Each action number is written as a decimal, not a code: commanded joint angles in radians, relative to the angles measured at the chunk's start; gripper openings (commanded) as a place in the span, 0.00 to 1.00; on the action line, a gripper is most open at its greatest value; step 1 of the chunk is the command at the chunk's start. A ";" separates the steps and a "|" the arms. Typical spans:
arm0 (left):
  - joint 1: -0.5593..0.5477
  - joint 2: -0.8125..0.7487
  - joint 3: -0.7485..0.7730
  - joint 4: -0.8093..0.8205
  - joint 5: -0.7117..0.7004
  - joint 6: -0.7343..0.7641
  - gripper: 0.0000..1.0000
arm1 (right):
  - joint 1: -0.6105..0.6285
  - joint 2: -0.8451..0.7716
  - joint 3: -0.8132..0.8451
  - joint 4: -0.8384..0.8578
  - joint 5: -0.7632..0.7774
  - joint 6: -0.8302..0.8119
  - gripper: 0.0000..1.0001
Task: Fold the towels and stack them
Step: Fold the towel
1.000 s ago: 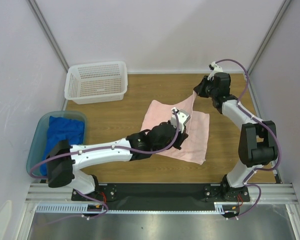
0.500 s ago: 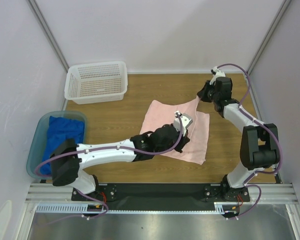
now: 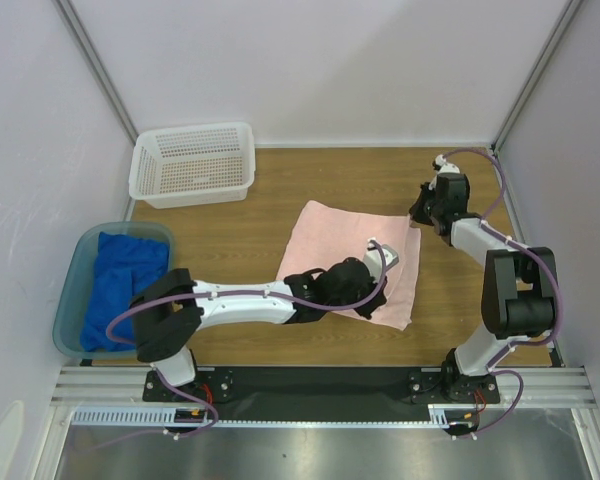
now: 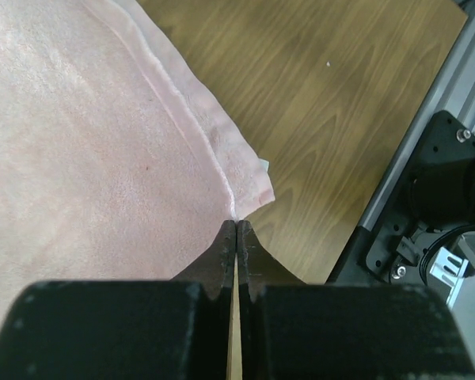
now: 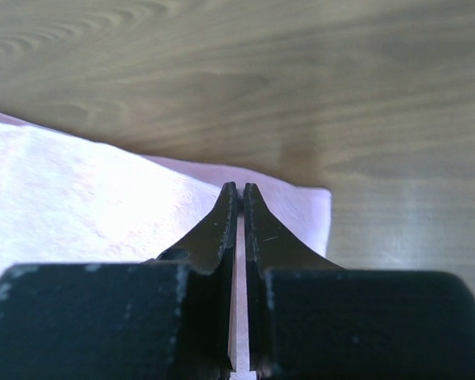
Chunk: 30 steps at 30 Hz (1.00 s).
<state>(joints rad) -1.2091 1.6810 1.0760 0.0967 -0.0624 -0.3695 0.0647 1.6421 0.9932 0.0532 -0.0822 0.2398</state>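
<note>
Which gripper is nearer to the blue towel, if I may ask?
Left. The left gripper is over the pink towel, right of the blue towel; the right gripper is farther right, at the pink towel's far corner.

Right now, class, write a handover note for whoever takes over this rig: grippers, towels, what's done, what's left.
Left gripper: shut at the pink towel's near right corner.
Right gripper: shut at its far right corner; whether either pinches cloth is unclear.
Pink towel lies partly folded on the table; blue towel sits bunched in the bin.
Done: none folded. Left: fold both, stack.
</note>
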 commanded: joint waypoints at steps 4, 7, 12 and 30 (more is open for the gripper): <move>-0.004 0.029 0.042 0.081 0.055 -0.020 0.00 | -0.055 0.047 -0.033 0.016 0.032 -0.005 0.00; -0.004 0.040 0.044 0.087 0.081 -0.022 0.00 | -0.089 0.051 -0.031 -0.012 0.022 0.012 0.00; -0.004 0.048 0.045 0.092 0.093 -0.020 0.00 | -0.097 0.051 -0.028 -0.085 0.076 0.045 0.00; -0.007 0.098 0.082 0.121 0.200 0.009 0.00 | -0.098 -0.264 -0.079 -0.196 0.205 0.187 0.66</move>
<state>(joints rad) -1.2091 1.7622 1.1023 0.1680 0.0944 -0.3725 -0.0303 1.4532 0.9295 -0.1383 0.0753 0.3820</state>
